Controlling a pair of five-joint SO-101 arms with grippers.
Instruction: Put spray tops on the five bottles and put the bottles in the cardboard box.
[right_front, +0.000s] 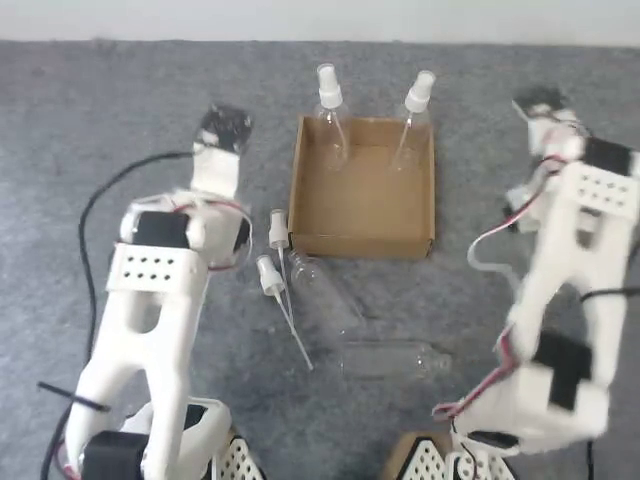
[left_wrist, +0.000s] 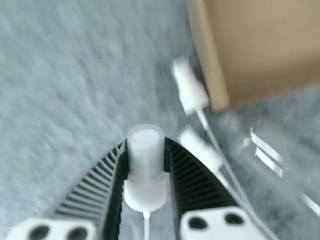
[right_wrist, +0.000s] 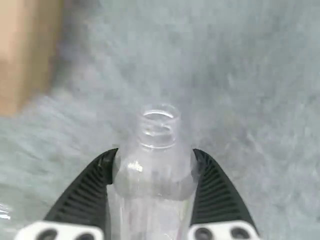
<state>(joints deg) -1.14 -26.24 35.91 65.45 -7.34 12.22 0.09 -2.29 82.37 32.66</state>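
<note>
My left gripper is shut on a white spray top, held above the grey carpet left of the cardboard box; in the high view this gripper sits left of the box's near corner. My right gripper is shut on a clear uncapped bottle with its threaded neck pointing away, right of the box. Two capped bottles stand in the box's far side. Two loose spray tops lie left of the box. Two uncapped bottles lie in front of it.
Grey carpet covers the whole table. Cables trail from both arms. The right arm stands tall to the right of the box, the left arm to the left of the loose tops. The box's near half holds nothing.
</note>
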